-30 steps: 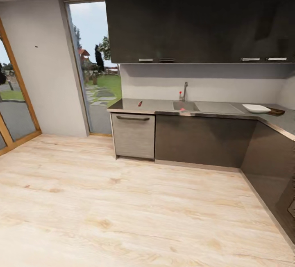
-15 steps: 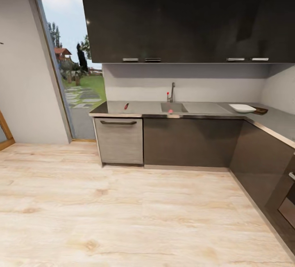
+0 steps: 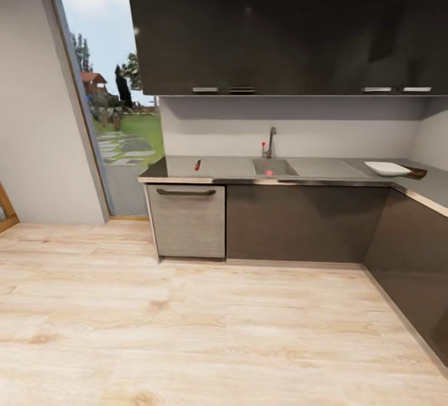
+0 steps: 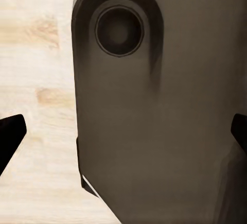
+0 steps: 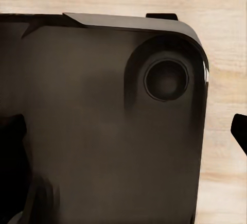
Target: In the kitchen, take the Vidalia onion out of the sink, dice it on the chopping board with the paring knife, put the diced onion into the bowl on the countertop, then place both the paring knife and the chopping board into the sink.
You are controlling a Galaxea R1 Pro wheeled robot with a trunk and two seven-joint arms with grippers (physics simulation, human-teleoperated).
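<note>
Head view: the kitchen seen from across a pale wood floor (image 3: 186,331), with dark upper cabinets (image 3: 280,26) above a grey wall and a tall glass door (image 3: 112,101) at the left. The bench (image 3: 230,169), a glossy grey slab, runs along the wall and turns a corner at the right. The sink (image 3: 274,167) is set near its middle, with the chrome tap (image 3: 271,141) behind it; the Vidalia onion (image 3: 269,173) lies inside the basin as a small pinkish-red spot. The paring knife (image 3: 197,165) rests on the bench well to the left of the sink. The bowl (image 3: 387,168) sits at the far right, beside the chopping board (image 3: 415,172), whose brown edge shows just beyond it. Wrist views: the left jaws (image 4: 123,136) and right jaws (image 5: 123,131) each show dark fingertips wide apart, holding nothing, before a dark robot body part over the floor.
</note>
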